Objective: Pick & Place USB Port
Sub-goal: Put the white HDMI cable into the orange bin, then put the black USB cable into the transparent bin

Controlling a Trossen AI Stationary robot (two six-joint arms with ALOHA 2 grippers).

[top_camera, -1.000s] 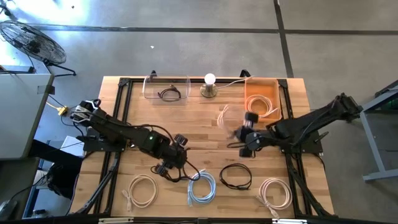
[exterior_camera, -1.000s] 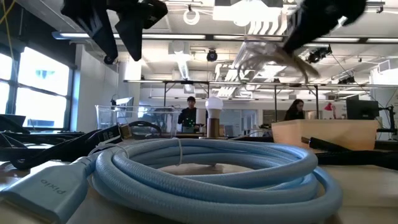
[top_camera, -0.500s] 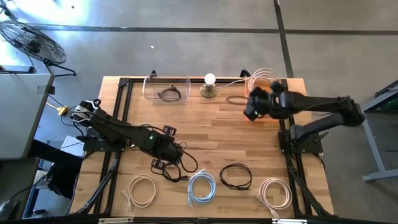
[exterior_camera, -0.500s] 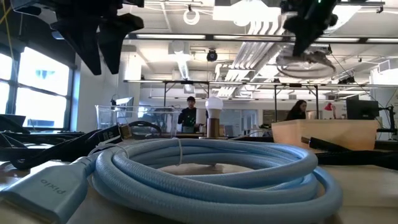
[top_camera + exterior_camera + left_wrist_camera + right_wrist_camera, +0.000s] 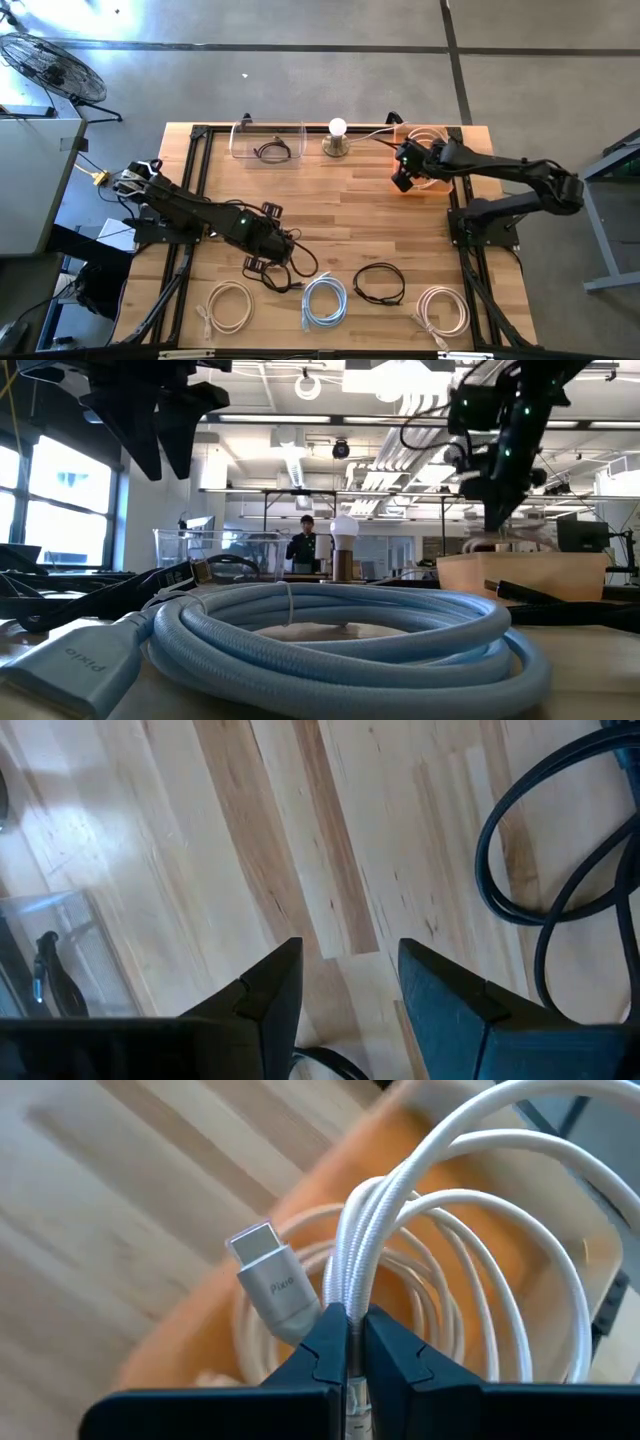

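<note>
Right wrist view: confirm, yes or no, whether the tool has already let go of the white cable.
No. The right tool is clamped on the coiled white cable, holding it over the orange bin.

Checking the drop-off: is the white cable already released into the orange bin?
Not released. The right gripper is shut on the white cable, holding its coil over the orange bin.
</note>
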